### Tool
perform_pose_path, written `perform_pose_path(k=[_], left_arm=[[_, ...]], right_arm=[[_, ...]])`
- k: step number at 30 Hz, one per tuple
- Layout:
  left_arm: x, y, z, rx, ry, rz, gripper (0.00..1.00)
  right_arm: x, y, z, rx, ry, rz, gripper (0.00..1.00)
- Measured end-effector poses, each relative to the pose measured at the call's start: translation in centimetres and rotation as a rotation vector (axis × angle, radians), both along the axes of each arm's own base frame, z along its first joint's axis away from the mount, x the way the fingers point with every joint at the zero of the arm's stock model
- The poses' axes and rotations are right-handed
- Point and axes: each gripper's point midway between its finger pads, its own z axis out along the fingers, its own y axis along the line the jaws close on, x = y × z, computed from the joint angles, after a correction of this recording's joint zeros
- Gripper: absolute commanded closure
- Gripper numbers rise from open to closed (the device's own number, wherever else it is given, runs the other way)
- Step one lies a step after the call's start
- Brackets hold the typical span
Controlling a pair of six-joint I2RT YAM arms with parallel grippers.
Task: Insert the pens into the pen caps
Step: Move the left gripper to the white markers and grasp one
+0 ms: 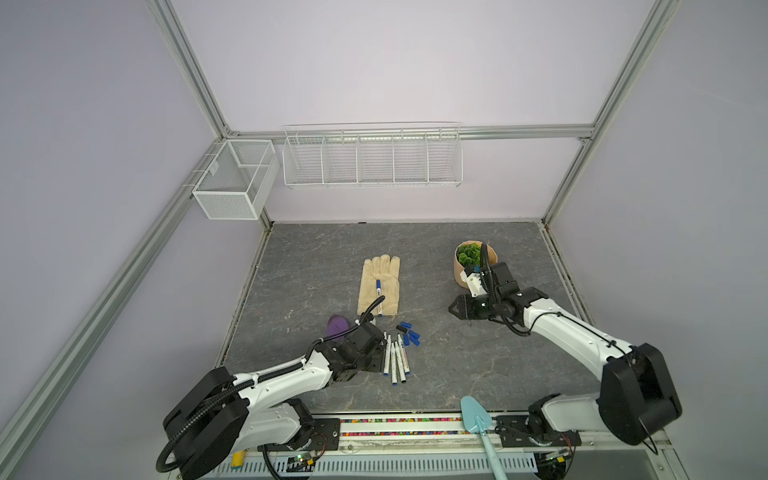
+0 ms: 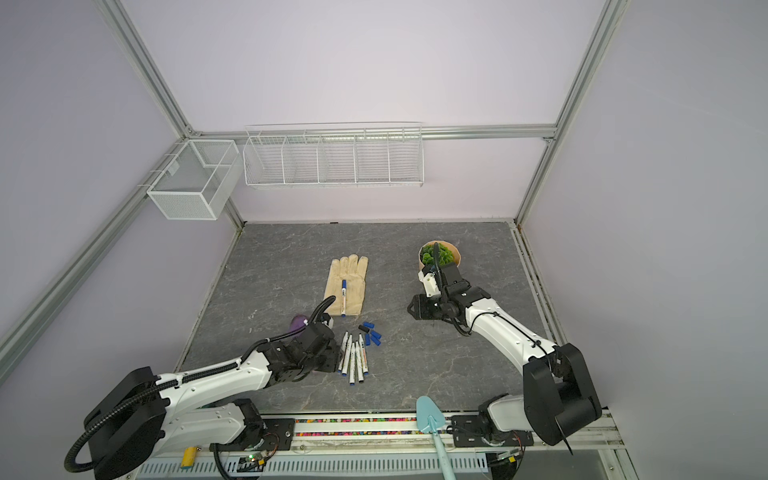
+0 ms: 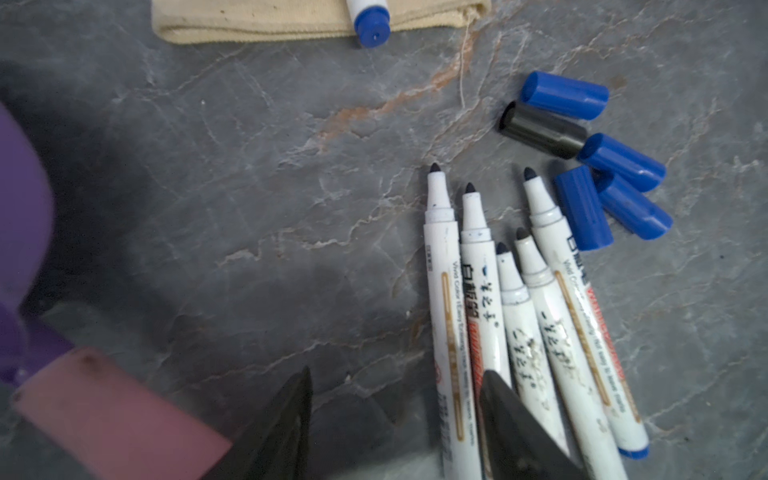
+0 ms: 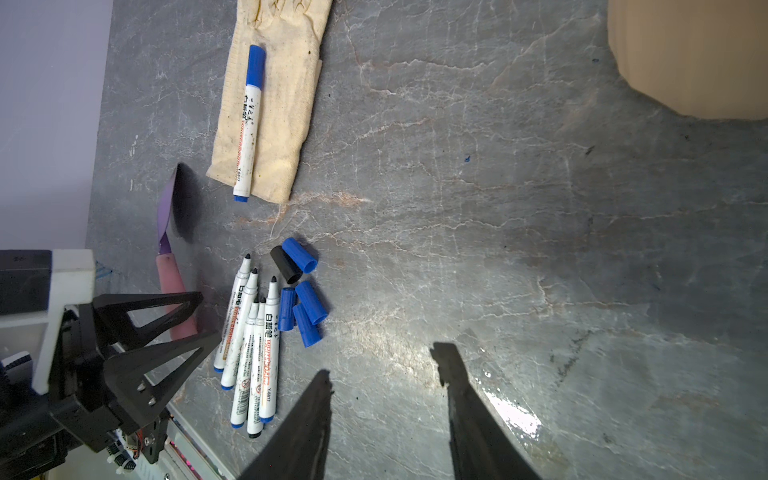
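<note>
Five uncapped white pens point(image 1: 395, 358) point(image 2: 354, 358) point(image 3: 519, 316) point(image 4: 249, 345) lie bunched on the grey table. Beside their tips sits a cluster of pen caps point(image 1: 409, 332) point(image 2: 370, 332) point(image 4: 301, 291), several blue point(image 3: 565, 95) and one black point(image 3: 540, 131). A capped pen point(image 1: 379, 297) point(image 4: 249, 124) rests on the glove. My left gripper point(image 1: 377, 360) point(image 3: 397, 386) is open and low at the pens' rear ends, with the outermost pen between its fingers and one finger over the neighbouring pen. My right gripper point(image 1: 455, 309) point(image 4: 384, 365) hangs open over bare table, right of the caps.
A beige glove point(image 1: 386, 286) lies behind the pens. A purple trowel with a pink handle point(image 1: 336, 326) point(image 3: 104, 415) sits just left of my left gripper. A potted green plant point(image 1: 473, 257) stands behind my right arm. A light-blue trowel point(image 1: 478, 419) lies at the front edge.
</note>
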Motion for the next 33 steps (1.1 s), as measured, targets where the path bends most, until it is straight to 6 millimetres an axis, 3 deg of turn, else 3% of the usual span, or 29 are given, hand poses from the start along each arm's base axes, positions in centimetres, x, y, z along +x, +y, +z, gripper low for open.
perform_pose_path(k=[9,23,26,33], left_arm=[[-0.1,0.3,-0.7,0.021,0.019,0.009,0.45],[-0.5,1.7,-1.1,0.089,0.063,0.088,0.77],[-0.3,1.8,-1.1,0.11,0.067,0.101,0.81],[0.4,1.3,-1.0,0.136,0.056,0.102,0.99]], right_arm=[[0.0,0.0,0.0,-0.001,-0.001,0.002,0.53],[0.0,0.0,0.0,-0.001,-0.002,0.002,0.53],[0.0,0.0,0.0,-0.004,-0.003,0.0,0.53],[0.1,-0.1,0.0,-0.004,-0.002,-0.006,0.53]])
